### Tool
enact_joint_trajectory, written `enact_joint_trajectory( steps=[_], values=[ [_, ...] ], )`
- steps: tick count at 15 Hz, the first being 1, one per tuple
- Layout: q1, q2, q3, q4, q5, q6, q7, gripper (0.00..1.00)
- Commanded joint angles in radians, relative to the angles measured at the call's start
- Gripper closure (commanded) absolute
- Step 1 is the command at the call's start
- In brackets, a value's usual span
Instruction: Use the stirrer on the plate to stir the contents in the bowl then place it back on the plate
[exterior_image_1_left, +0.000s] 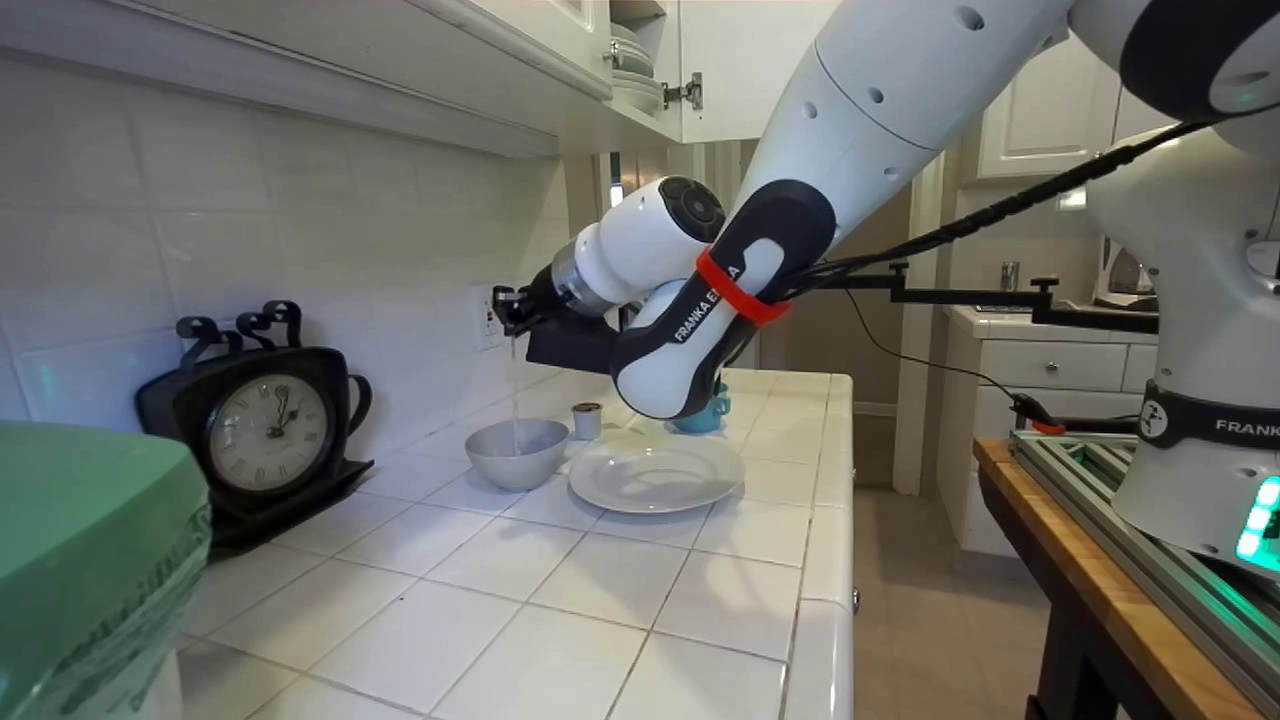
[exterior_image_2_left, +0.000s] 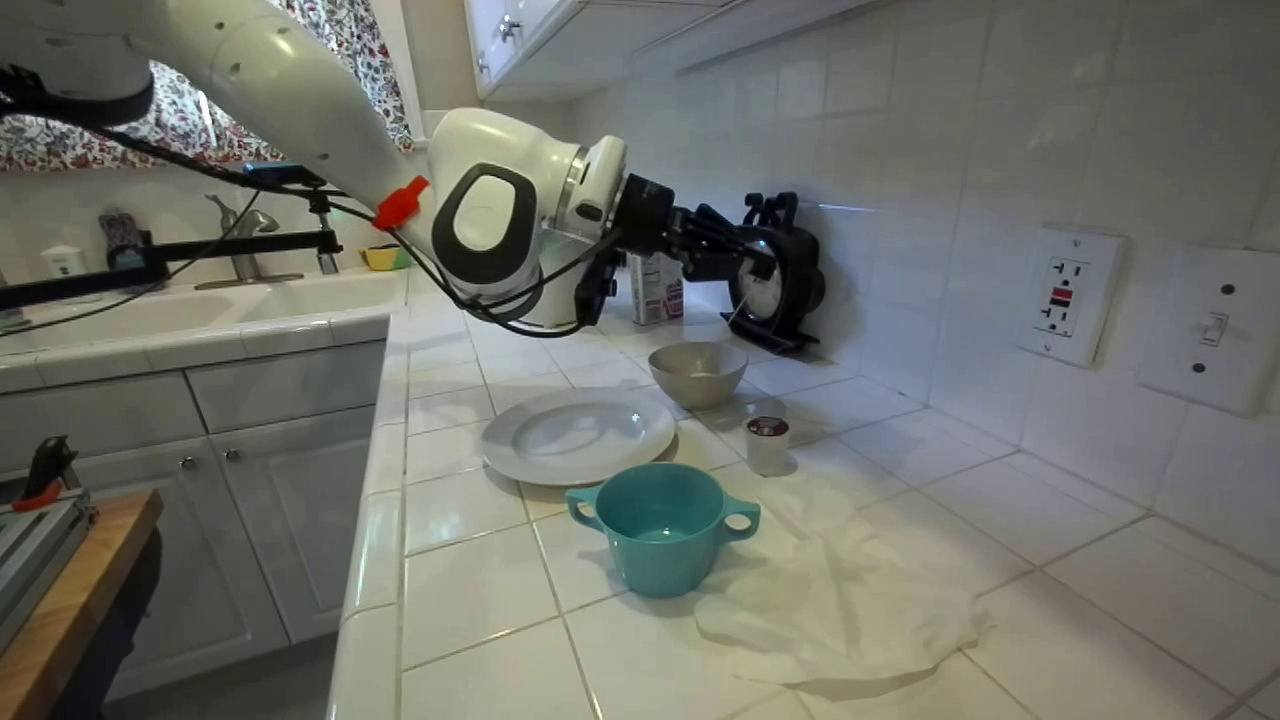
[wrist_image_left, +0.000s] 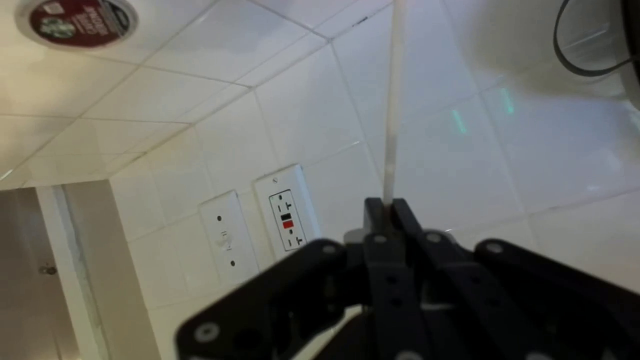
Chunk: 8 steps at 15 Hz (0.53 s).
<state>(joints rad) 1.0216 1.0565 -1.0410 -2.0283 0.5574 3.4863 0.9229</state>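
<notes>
Above the bowl, my gripper (exterior_image_1_left: 508, 312) is shut on the upper end of the stirrer (wrist_image_left: 394, 100), a thin pale stick. The stirrer (exterior_image_1_left: 514, 395) hangs nearly upright, and in an exterior view its lower end shows inside the opening of the grey-white bowl (exterior_image_1_left: 515, 468). What the bowl (exterior_image_2_left: 697, 382) contains cannot be made out. Beside the bowl lies the round white plate (exterior_image_2_left: 575, 440), with nothing on it. In an exterior view the gripper (exterior_image_2_left: 752, 258) appears above the bowl, and the stirrer can be seen there.
A black clock (exterior_image_1_left: 268, 430) stands by the wall near the bowl. Close to bowl and plate are a small pod cup (exterior_image_2_left: 767, 447) and a two-handled turquoise cup (exterior_image_2_left: 665, 545). Crumpled white paper (exterior_image_2_left: 840, 600) lies beyond them. A green lid (exterior_image_1_left: 95, 540) is at the counter's near corner.
</notes>
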Motion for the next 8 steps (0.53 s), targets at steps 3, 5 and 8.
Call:
enact_joint_trajectory(
  steps=[3, 5, 8],
  values=[
    [-0.006, -0.057, 0.003, -0.054, -0.024, 0.003, -0.016, 0.99],
    [-0.008, -0.058, -0.012, -0.063, -0.017, -0.009, -0.013, 0.99],
    [-0.037, -0.097, -0.024, -0.066, -0.025, -0.041, -0.011, 0.99]
  ],
)
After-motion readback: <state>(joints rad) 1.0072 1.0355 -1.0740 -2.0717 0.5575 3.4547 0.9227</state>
